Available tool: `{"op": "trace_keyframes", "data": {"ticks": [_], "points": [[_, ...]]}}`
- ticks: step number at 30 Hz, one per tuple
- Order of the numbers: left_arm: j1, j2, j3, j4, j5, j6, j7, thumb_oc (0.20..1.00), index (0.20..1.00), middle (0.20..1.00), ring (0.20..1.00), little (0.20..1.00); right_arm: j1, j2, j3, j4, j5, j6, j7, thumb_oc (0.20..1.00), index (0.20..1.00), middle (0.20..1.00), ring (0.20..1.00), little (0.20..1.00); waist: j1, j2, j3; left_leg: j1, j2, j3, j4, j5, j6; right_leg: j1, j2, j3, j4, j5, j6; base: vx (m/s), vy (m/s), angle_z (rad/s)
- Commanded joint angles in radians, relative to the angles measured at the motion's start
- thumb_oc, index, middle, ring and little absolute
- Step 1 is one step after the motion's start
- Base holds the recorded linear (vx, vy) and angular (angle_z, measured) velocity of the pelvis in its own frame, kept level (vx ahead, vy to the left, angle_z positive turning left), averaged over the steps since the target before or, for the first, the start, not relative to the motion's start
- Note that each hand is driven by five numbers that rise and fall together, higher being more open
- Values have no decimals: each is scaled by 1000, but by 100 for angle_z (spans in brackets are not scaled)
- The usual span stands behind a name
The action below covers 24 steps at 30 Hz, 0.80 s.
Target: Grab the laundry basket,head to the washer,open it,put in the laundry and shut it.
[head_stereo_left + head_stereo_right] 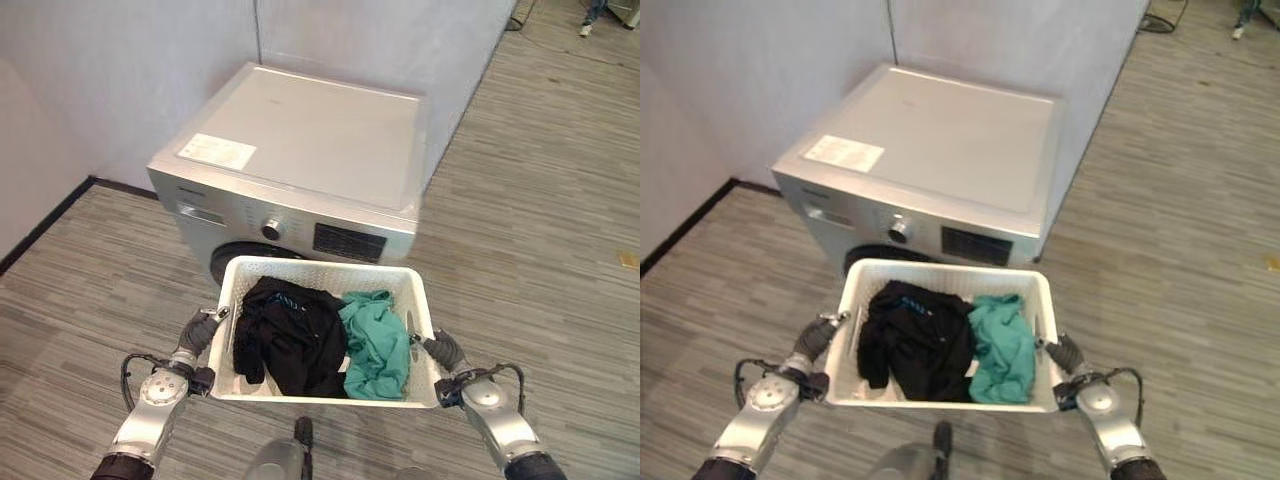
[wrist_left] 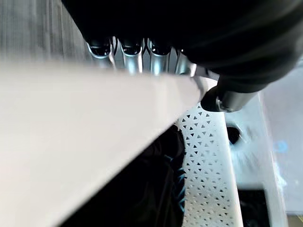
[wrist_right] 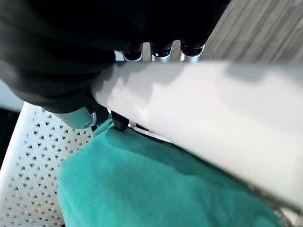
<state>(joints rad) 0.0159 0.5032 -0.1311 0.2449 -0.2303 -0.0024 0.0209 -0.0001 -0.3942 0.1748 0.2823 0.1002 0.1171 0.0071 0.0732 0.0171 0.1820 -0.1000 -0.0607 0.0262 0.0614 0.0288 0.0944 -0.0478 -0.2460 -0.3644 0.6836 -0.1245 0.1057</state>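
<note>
We are standing in front of the washer (image 1: 300,165), which is sitting at 12 o'clock against the grey wall (image 1: 120,70), its dark round door (image 1: 232,258) peeking out just behind the far rim of the basket. The laundry basket (image 1: 400,285) is hanging between us and the machine, off the floor (image 1: 540,200), carried at both short sides. Inside, a black garment (image 1: 290,335) is filling the 9 o'clock half and a teal garment (image 1: 375,345) is lying at 3 o'clock, the two touching.

The left hand (image 1: 200,330) is gripping the 9 o'clock rim, fingers (image 2: 130,56) hooked over the outer edge and thumb inside. The right hand (image 1: 442,350) is doing the same at 3 o'clock, fingers (image 3: 161,49) curled over the rim and thumb tip pressing near the teal cloth.

We are judging this as the end of the carry, door not yet opened. To do it well, we are keeping both grips tight and the basket level so nothing spills. The basket is blocking the door, so we are thinking of setting it down on the floor off to 3 o'clock, well clear of the door swing, before freeing a hand.
</note>
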Motion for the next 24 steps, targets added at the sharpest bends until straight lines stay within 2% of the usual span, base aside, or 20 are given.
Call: {"op": "trace_keyframes", "data": {"ticks": [1,2,4,6,7,8,10,11,13,15,16,18,19,21,22,23,24], "points": [[16,24,73,6,6,-4,37,200,200,200,200,200,-32,-58,-124,-33,67,-107,2,200,200,200,200,200,-9,-31,-59,29,89,13,-8,-51,-93,23,91,6,-299,-31,-10,106,118,71],[20,11,67,2,3,-8,35,200,200,200,200,200,-16,-62,-135,-30,73,-109,-5,200,200,200,200,200,-14,-40,-61,46,82,17,-20,-63,-97,22,114,11,-404,-40,-29,63,74,70],[23,8,70,-1,3,-9,37,200,200,200,200,200,-10,-64,-141,-28,73,-105,-5,200,200,200,200,200,-16,-41,-64,51,81,18,-27,-64,-94,6,123,14,-442,-21,-30,39,58,43],[30,7,83,-11,2,-11,44,200,200,200,200,200,-12,-71,-141,-23,68,-104,-7,200,200,200,200,200,-15,-39,-54,60,80,30,-20,-74,-89,-24,111,-15,-455,11,-21,12,46,-6],[31,7,84,-11,2,-10,44,200,200,200,200,200,-13,-71,-140,-23,68,-105,-7,200,200,200,200,200,-15,-38,-51,64,81,31,-18,-79,-89,-21,111,-14,-451,7,-20,57,49,-19],[28,8,94,-17,6,-12,52,200,200,200,200,200,-20,-75,-136,-18,56,-102,-7,200,200,200,200,200,-13,-37,-46,75,79,35,-8,-98,-84,-22,103,-37,-431,5,-12,9,47,-9],[25,6,97,-20,6,-14,54,200,200,200,200,200,-26,-77,-134,-10,44,-101,-8,200,200,200,200,200,-8,-36,-32,78,73,58,7,-102,-71,-27,86,-65,-388,8,-13,-46,88,-17],[24,6,99,-28,10,-12,56,200,200,200,200,200,-32,-77,-132,4,25,-96,-6,200,200,200,200,200,-10,-28,-25,77,74,78,18,-104,-58,-25,73,-75,-292,-3,-6,-56,97,-17],[23,6,106,-28,9,-10,64,200,200,200,200,200,-39,-70,-125,23,19,-88,-1,200,200,200,200,200,-10,-25,-27,71,71,102,18,-99,-47,-23,69,-56,-194,-11,3,-96,43,-9],[27,5,116,-28,3,-13,73,200,200,200,200,200,-44,-64,-116,39,19,-87,1,200,200,200,200,200,-4,-28,-31,61,71,118,22,-92,-45,-7,72,-41,-187,-7,7,-102,-43,-15],[45,3,136,-29,-8,-16,81,200,200,200,200,200,-49,-56,-100,54,18,-83,10,200,200,200,200,200,22,-39,-53,44,68,142,12,-83,-44,50,86,-15,-244,-14,5,-111,-147,-61],[71,1,159,-38,-16,-23,81,200,200,200,200,200,-50,-46,-81,63,22,-80,18,200,200,200,200,200,63,-59,-76,15,74,188,9,-76,-56,138,103,-4,-422,-55,-10,-149,-243,-117],[92,-9,179,-36,-27,-31,87,200,200,200,200,200,-61,-39,-57,60,26,-81,22,200,200,200,200,200,87,-71,-81,-21,86,219,27,-79,-80,173,115,-1,-541,-81,-6,-109,-212,-130],[95,-14,196,-28,-29,-34,95,200,200,200,200,200,-68,-38,-44,48,25,-83,27,200,200,200,200,200,92,-74,-78,-48,102,241,48,-74,-92,183,133,19,-604,-74,-11,-148,-245,-126],[105,-21,220,-19,-19,-39,109,200,200,200,200,200,-58,-44,-29,16,17,-83,34,200,200,200,200,200,90,-74,-61,-83,127,244,69,-49,-115,181,157,44,-652,-72,-26,-157,-228,-92],[105,-21,221,-19,-19,-39,109,200,200,200,200,200,-58,-44,-29,16,17,-83,34,200,200,200,200,200,90,-74,-61,-84,128,244,70,-49,-115,181,157,44,-652,-72,-27,-314,-283,-91],[96,-25,249,-26,12,-53,130,200,200,200,200,200,-33,-69,-34,-61,-1,-98,33,200,200,200,200,200,74,-64,-25,-131,163,241,76,34,-150,162,188,51,-682,-54,-46,-165,-157,-61]]}}
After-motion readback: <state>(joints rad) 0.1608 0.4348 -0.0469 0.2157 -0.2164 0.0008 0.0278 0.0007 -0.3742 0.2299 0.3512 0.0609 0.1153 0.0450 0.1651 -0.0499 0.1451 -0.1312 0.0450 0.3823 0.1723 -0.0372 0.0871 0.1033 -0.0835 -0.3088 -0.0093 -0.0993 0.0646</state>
